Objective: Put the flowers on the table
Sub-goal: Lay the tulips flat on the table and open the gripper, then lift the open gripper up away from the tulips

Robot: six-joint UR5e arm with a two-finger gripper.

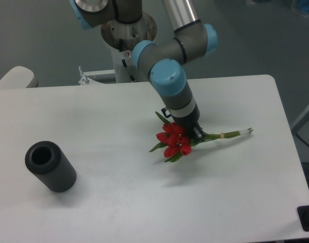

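The flowers (176,143), a bunch of red tulip buds with green leaves, hang in my gripper above the white table (119,192) right of centre. Their long green stems (225,134) reach right to a pale tied end. My gripper (193,131) points down over the bunch where the buds meet the stems. Its fingers are partly closed on the stems, and the wrist partly hides them. The buds and stem end are held up clear of the tabletop.
A dark grey ribbed cylinder (50,166) stands on the table's left side, open end up and tilted toward the camera. The arm's base (128,30) is behind the table's back edge. The table's right edge is near the stem end.
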